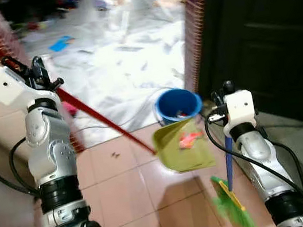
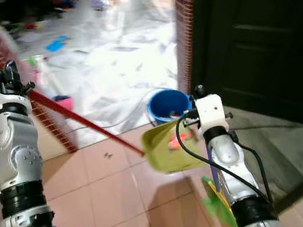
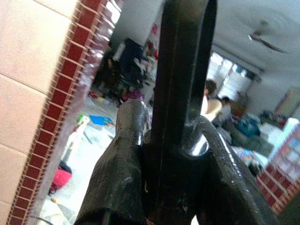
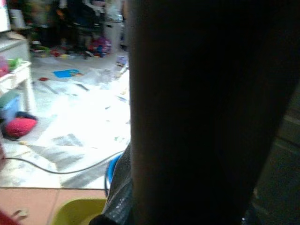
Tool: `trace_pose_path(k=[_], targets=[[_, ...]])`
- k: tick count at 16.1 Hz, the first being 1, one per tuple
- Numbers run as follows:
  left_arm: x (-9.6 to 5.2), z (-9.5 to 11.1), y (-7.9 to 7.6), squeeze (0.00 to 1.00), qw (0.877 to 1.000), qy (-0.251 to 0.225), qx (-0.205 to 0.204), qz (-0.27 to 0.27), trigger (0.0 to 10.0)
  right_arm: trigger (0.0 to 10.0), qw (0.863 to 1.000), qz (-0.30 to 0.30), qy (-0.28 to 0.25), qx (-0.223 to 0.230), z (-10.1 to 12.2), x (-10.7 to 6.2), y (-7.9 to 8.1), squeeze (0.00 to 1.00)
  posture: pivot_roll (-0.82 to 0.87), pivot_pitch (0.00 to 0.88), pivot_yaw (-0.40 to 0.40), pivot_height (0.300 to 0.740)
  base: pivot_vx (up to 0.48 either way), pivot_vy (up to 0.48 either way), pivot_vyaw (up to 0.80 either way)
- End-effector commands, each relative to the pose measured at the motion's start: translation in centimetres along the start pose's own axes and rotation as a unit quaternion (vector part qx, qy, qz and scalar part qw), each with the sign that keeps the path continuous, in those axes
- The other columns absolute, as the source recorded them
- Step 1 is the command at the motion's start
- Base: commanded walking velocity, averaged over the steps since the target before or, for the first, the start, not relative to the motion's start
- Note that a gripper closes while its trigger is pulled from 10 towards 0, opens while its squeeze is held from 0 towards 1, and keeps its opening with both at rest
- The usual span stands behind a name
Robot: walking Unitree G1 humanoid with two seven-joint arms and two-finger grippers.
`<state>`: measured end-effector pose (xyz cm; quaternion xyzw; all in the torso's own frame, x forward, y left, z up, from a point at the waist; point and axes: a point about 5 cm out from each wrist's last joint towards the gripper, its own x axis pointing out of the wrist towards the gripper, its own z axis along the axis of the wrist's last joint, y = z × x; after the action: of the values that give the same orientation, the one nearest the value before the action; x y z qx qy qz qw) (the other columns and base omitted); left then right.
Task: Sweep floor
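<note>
A yellow-green plastic dustpan (image 1: 183,145) on a long red handle (image 1: 101,120) hangs tilted just above the terracotta tiled floor (image 1: 123,188), orange-red scraps (image 1: 189,138) lying in it. The left gripper (image 1: 40,74) is clamped on the handle's upper end. Just beyond sits a round blue plastic bucket (image 1: 178,105) with small debris inside. The right gripper (image 1: 222,93) holds the blue-handled green broom (image 1: 233,193); whether its fingers are closed cannot be seen.
</note>
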<state>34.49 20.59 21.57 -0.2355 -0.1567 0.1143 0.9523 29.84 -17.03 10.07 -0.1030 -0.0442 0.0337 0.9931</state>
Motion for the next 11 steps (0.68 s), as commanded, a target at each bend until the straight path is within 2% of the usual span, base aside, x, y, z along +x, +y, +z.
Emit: trace_pose_path(k=[1, 5, 11], targets=[[0.81, 2.37, -0.92, 0.0, 0.998, -0.053, -0.015, -0.009, 10.0, 10.0, 1.0, 0.002, -0.026, 0.002, 0.91, 0.36, 0.09, 0.0, -0.08, 0.0, 0.056, 0.74, 0.386, 0.281, 0.0], [1.12, 2.78, -0.83, 0.0, 0.998, -0.063, -0.012, -0.006, 10.0, 10.0, 1.0, 0.002, -0.027, 0.002, 0.88, 0.28, 0.15, 0.0, -0.08, 0.0, 0.057, 0.74, 0.388, 0.281, 0.0], [1.43, 3.11, -1.4, 0.0, 0.997, -0.083, -0.006, -0.005, 10.0, 10.0, 1.0, 0.007, -0.03, -0.004, 0.97, 0.38, 0.45, 0.0, -0.08, 0.0, 0.063, 0.74, 0.439, 0.0, 0.0]])
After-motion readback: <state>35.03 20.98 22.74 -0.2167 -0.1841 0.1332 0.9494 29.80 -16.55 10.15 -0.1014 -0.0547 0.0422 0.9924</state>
